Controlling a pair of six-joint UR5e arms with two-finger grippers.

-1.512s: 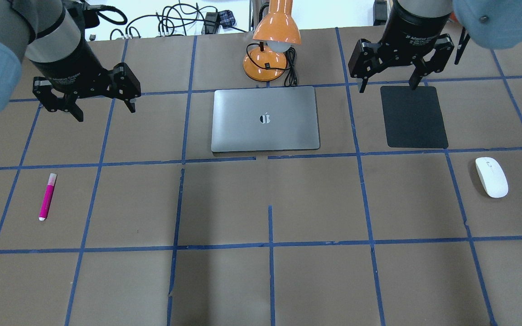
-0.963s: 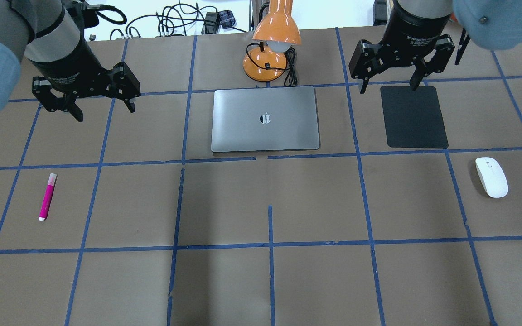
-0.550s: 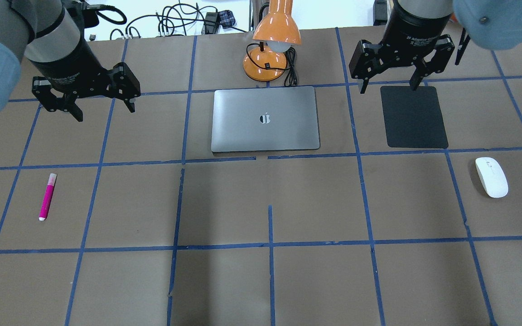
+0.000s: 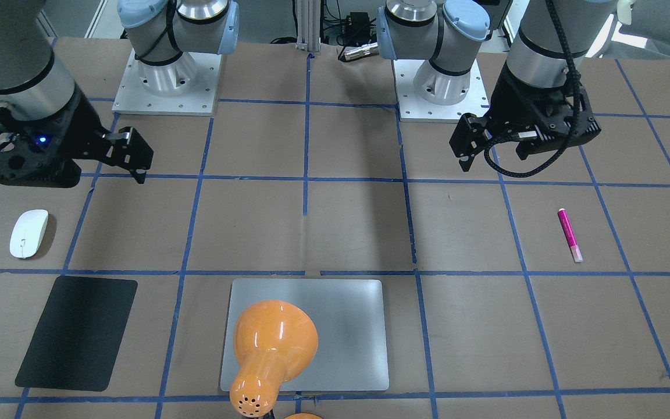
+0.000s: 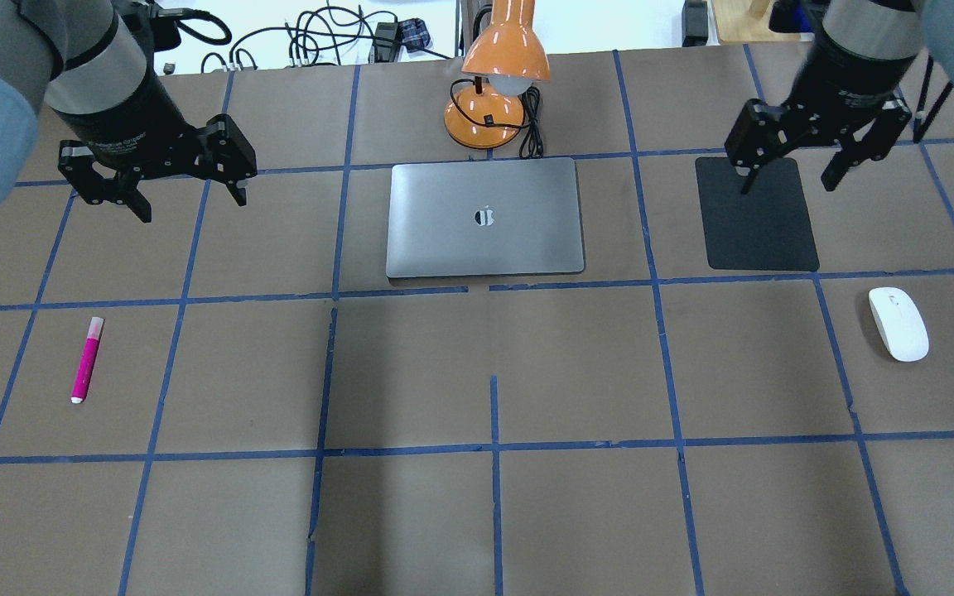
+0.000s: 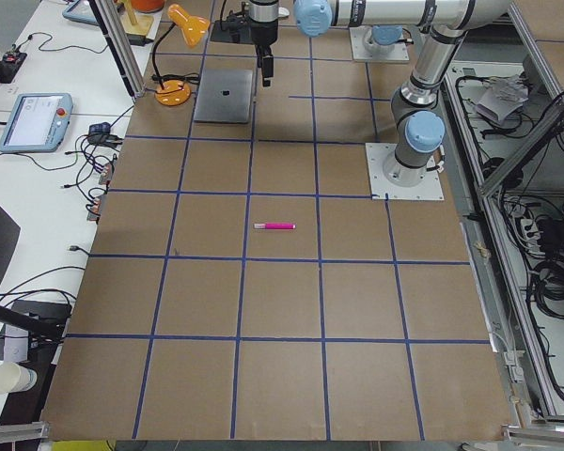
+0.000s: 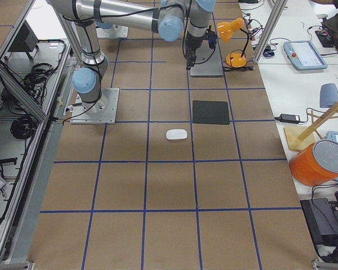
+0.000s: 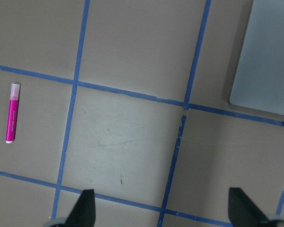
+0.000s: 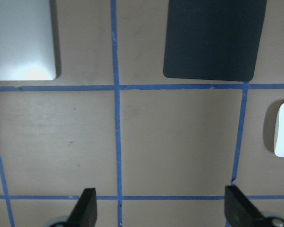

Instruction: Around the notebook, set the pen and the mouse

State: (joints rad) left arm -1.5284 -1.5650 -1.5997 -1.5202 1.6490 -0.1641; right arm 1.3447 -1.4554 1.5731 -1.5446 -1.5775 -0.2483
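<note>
Right gripper (image 5: 787, 187) shifted rightward, hovering over mat (image 5: 763, 236), jaws spread wide, empty, left gripper (image 5: 194, 207) unmoved, likewise spread, empty

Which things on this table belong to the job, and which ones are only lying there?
For the job: pen, mouse, notebook.
Only lying about: black mat, orange lamp.
</note>
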